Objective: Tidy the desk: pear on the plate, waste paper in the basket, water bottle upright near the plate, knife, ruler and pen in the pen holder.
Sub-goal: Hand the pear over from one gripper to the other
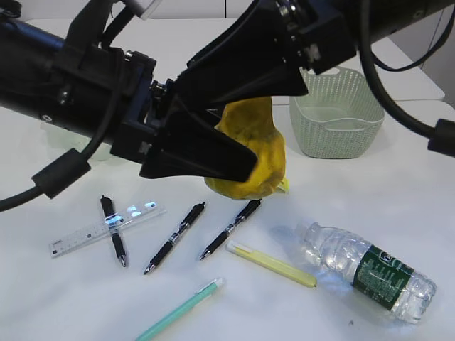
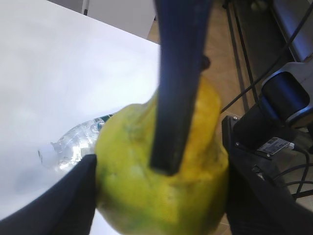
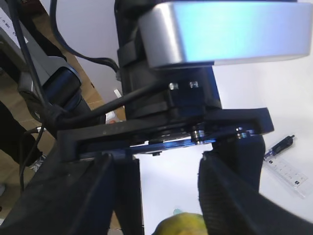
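Yellow pear (image 1: 249, 153): clamped in left gripper (image 1: 245, 135), lifted off desk, prob. en route to plate (plate not visible). Right gripper (image 3: 156, 196): jaws apart, around top of pear. Bottle (image 1: 370, 273) lying flat.

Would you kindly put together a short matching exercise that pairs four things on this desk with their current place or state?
Things:
1. pear
2. water bottle
3. ruler
4. basket

States:
A. lying on its side at the front right
B. standing at the back right of the desk
C. held off the table in the left claw
D. lying across a black pen

Pairs: 1-C, 2-A, 3-D, 4-B
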Controlling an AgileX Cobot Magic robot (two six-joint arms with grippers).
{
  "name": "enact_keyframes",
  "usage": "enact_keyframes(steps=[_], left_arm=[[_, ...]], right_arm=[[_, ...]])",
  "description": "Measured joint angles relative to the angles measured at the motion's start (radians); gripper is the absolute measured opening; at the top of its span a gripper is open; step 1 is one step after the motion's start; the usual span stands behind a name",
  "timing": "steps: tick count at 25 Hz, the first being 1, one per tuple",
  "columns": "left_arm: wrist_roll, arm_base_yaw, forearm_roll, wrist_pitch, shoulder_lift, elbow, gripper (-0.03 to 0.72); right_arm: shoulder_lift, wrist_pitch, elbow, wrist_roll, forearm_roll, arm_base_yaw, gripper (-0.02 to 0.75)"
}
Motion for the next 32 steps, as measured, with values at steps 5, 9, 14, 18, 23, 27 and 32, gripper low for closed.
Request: enact_keyframes(steps=[5, 9, 14, 18, 23, 27, 32], left_arm=[[0.000, 0.000, 0.000, 0.000, 0.000, 0.000, 0.491], [0.000, 0.000, 0.013, -0.002, 0.002, 0.000, 0.491], [0.000, 0.000, 0.015, -0.002, 0.002, 0.000, 0.491], [0.000, 0.000, 0.015, -0.002, 0.002, 0.000, 0.491], [0.000, 0.000, 0.015, -0.003, 0.002, 0.000, 0.491], [0.000, 0.000, 0.015, -0.017, 0.002, 0.000, 0.491], [0.000, 0.000, 0.016, -0.106, 0.002, 0.000, 0.491]], right_arm=[[0.000, 0.000, 0.000, 0.000, -0.025, 0.000, 0.429], [-0.007, 0.007, -0.035, 0.019, -0.101, -0.002, 0.429], [-0.045, 0.014, -0.124, 0.079, -0.164, -0.030, 0.429], [-0.076, 0.017, -0.156, 0.154, -0.288, -0.039, 0.429], [-0.105, 0.026, -0.156, 0.213, -0.413, -0.039, 0.429], [-0.114, 0.029, -0.156, 0.257, -0.484, -0.039, 0.429], [-0.131, 0.033, -0.156, 0.314, -0.572, -0.040, 0.429]])
